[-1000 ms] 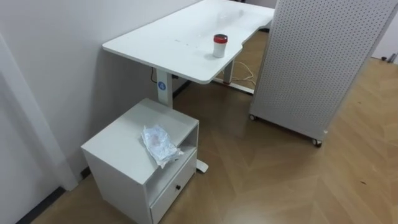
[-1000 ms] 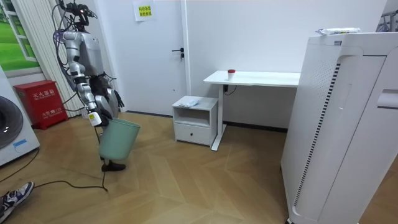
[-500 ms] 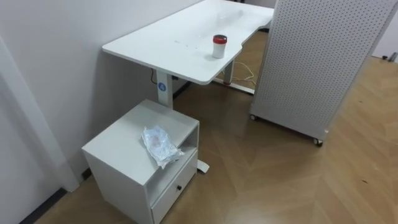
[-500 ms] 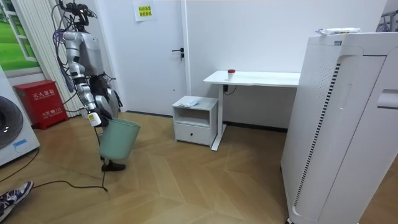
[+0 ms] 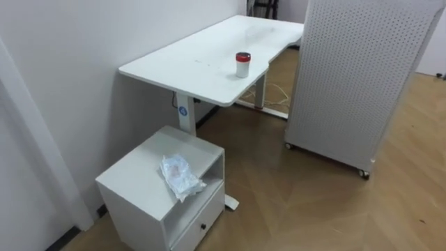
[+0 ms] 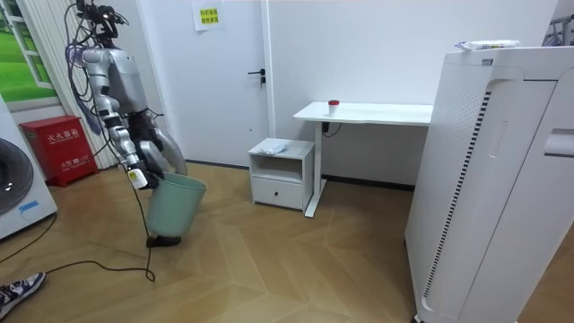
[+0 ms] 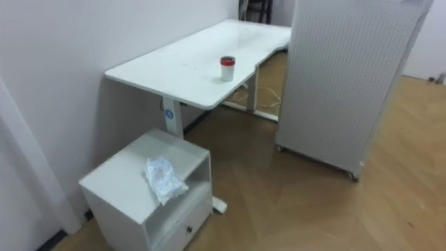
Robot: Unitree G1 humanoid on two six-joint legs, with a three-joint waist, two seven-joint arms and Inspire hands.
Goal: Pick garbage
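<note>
The right hand [image 6: 148, 166] met the green waste bin [image 6: 175, 205] at its 10 o'clock rim; the fingers were nearly closed. Crumpled plastic [image 5: 180, 174] lay on the cabinet [image 5: 132, 189].

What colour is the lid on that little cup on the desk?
The lid is red, the cup white; clearest in the left eye view.
</note>
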